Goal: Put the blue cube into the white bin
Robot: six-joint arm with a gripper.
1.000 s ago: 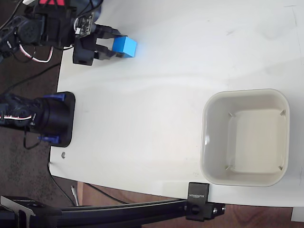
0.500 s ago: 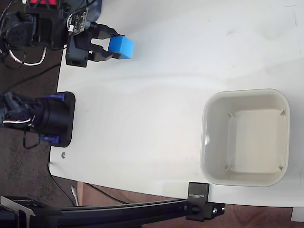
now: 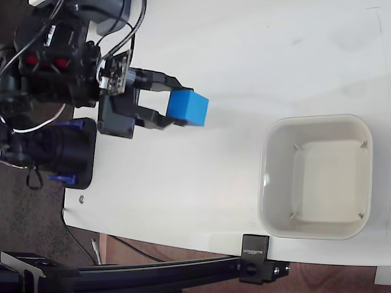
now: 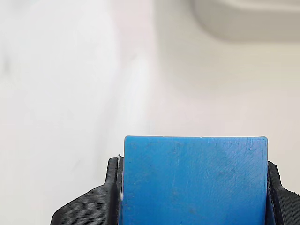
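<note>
Gripping the blue cube (image 3: 188,108) between both fingers, tool (image 3: 174,107) left of the white bin (image 3: 316,176), bin empty, on the bench (image 3: 214,49).

Overhead fixed camera and a close wrist camera

The fixed view looks straight down on the white table (image 3: 244,55); the wrist view looks past the small bright-blue cube (image 4: 194,180) toward the cream-white plastic bin's rim (image 4: 248,21) at 1 o'clock, both shared.

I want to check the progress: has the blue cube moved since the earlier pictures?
Yes. In the fixed view the blue cube, held in the pincer, has moved right and down in the picture, nearer to the white bin, which stayed in place.
</note>
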